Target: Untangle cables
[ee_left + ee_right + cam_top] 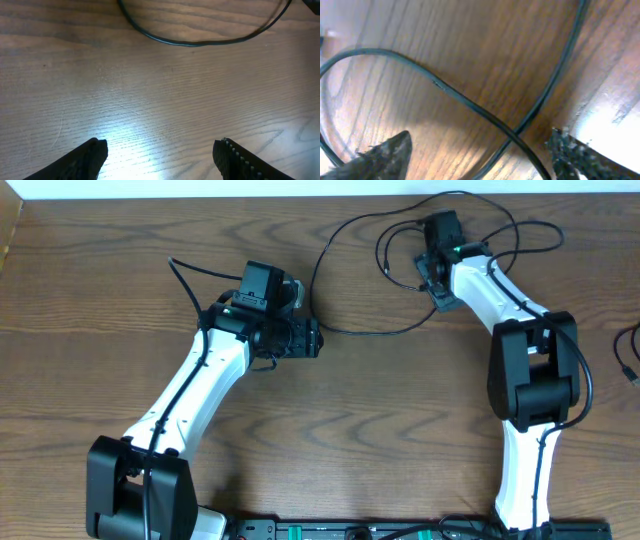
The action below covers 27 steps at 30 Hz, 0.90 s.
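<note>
Black cable (470, 104) strands cross just between your right gripper (480, 162) jaws, spread wide, nothing pinched yet. Close on the top strand only, lift slowly. Left gripper (160, 161), well apart from right gripper, gapes empty, cable beyond.

Bright, even light; glare whitens the table (130, 135) in both wrist views, the right blurred.

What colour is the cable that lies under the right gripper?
Black; the cable shows best in the right wrist view.
</note>
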Each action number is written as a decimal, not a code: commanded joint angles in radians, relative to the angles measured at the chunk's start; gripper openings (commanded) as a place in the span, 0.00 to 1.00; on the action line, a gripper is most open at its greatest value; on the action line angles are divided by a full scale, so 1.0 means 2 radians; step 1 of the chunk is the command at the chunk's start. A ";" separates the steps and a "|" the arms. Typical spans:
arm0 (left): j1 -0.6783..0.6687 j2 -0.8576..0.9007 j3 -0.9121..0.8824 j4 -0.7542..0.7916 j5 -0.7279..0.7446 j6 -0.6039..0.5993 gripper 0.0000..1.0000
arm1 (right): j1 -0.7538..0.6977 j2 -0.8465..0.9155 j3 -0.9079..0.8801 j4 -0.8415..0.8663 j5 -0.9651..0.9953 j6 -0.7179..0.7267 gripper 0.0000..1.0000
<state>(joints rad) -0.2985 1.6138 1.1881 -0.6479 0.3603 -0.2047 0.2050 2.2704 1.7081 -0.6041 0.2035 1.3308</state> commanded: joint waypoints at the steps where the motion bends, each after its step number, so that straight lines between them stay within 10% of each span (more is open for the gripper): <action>1: -0.001 -0.005 0.004 -0.001 -0.003 0.009 0.73 | -0.001 0.020 -0.058 0.006 -0.006 0.031 0.70; 5: -0.001 -0.005 0.004 -0.001 -0.003 0.009 0.73 | -0.001 0.020 -0.096 0.008 -0.006 0.030 0.36; 12: -0.001 -0.005 0.004 -0.001 -0.003 0.009 0.73 | -0.001 0.020 -0.110 -0.046 -0.006 -0.007 0.20; 14: -0.001 -0.005 0.004 -0.001 -0.003 0.009 0.73 | -0.001 0.020 -0.110 -0.049 -0.006 -0.056 0.02; 27: -0.001 -0.005 0.004 -0.001 -0.003 0.009 0.73 | -0.014 0.019 -0.110 -0.077 -0.004 -0.118 0.01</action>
<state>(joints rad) -0.2985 1.6138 1.1881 -0.6476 0.3603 -0.2047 0.1967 2.1998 1.5650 -0.7132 0.2588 1.1172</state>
